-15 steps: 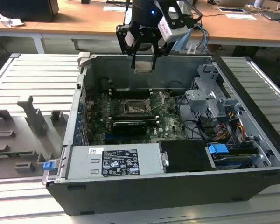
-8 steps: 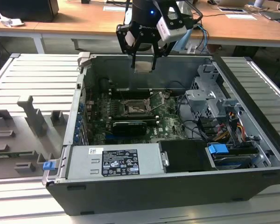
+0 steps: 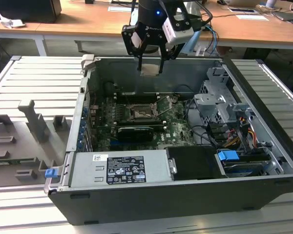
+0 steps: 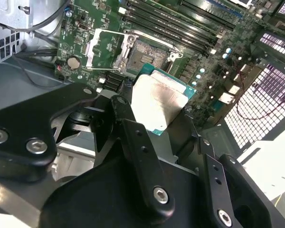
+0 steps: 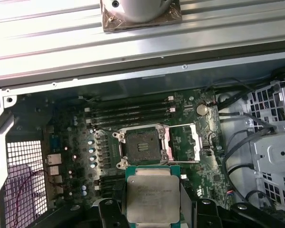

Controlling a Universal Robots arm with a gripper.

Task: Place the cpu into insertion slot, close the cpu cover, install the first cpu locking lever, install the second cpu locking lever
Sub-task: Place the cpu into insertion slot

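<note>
**Chip held in the air, socket open**

The gripper is clamped on the chip, with a black finger against each of two opposite edges. The chip's pale metal top shows in both wrist views. It hangs raised clear of the socket, touching nothing else. The socket lies bare, its dark pin field showing. The cover plate is swung open, just beside the socket on the green circuit board

My matte-black angular gripper: jointed link fingers w/ silver hex screws at pivots. Black cylindrical wrist, small blue light, white-and-black camera box on side, blue & black cables behind.
</note>
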